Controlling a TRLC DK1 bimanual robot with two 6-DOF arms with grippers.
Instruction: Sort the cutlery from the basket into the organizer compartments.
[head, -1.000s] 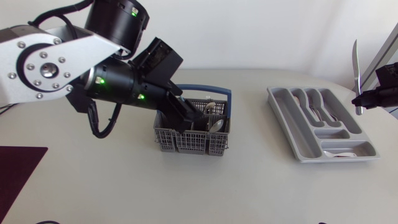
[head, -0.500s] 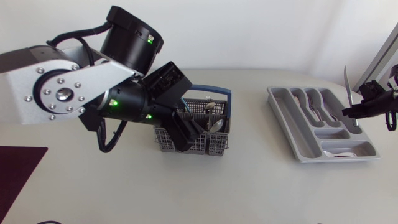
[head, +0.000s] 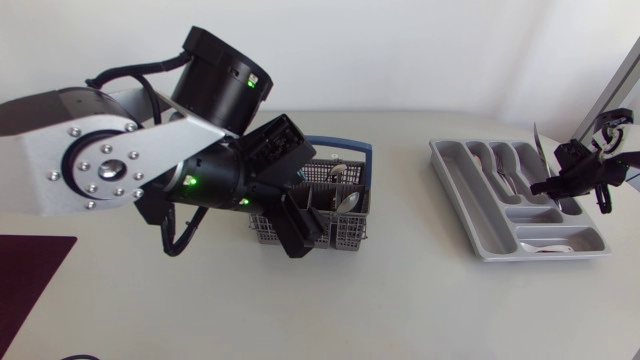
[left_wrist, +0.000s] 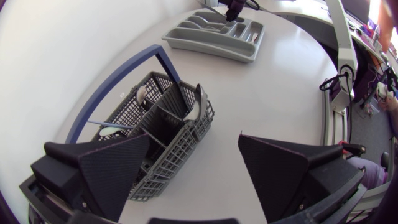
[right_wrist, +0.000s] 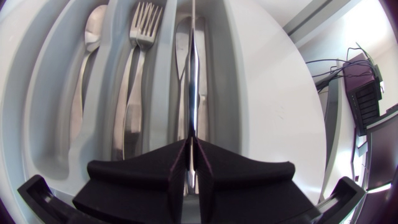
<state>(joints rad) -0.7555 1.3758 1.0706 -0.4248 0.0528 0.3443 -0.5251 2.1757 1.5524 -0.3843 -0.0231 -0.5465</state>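
Holding one end of the knife (right_wrist: 193, 81), the right gripper (right_wrist: 191, 163) is squeezed tight on it from both sides. The knife is thin side up and points straight out ahead of the fingers. Just under it is the organizer (right_wrist: 221, 62), and the knife lines up with the long slot where another knife (right_wrist: 182, 56) already lies. The next slot has a fork (right_wrist: 138, 68), and the one after that has a spoon (right_wrist: 93, 37). To do this step well, I think the claw should go down slowly, stay in line with the slot, and let go only when the knife is low. That way it should not bounce over the wall into the fork slot. Far across the table, the left gripper (left_wrist: 194, 140) is open wide and holds nothing. It is just beside the basket (left_wrist: 180, 149), where more cutlery (head: 345, 198) waits.
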